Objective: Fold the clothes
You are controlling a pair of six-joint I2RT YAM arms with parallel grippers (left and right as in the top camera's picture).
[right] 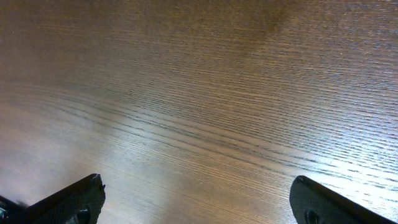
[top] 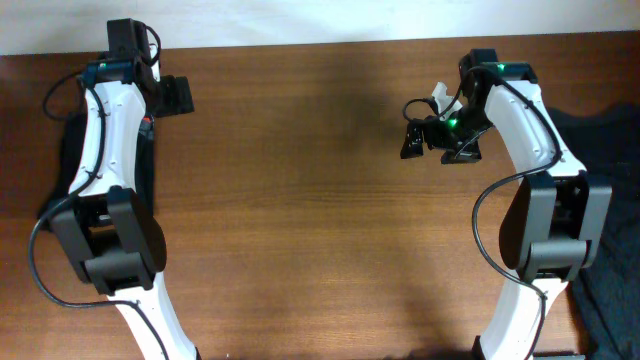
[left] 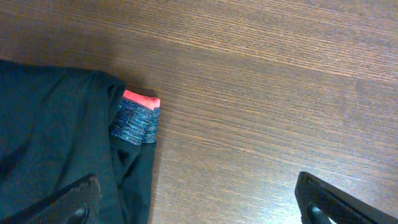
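both sets of jaws stand wide apart with nothing between them: the left jaws hang just above the cloth's edge, the right jaws over bare bench (right: 199, 112), well apart from any fabric. one pair of black trousers (left: 56, 137) lies folded at the left edge of the bench, partly under the left arm (top: 105, 130). its grey waistband (left: 135, 121) and red edge (left: 140, 99) are turned toward the open wood. we judge the fabric thin, limp and light. it will sag and slide rather than hold a crease, so it needs spreading flat before any new fold. we would pinch a waistband corner, likely the firmest part. a dark heap (top: 610, 150) at the right edge is not ours to fold.
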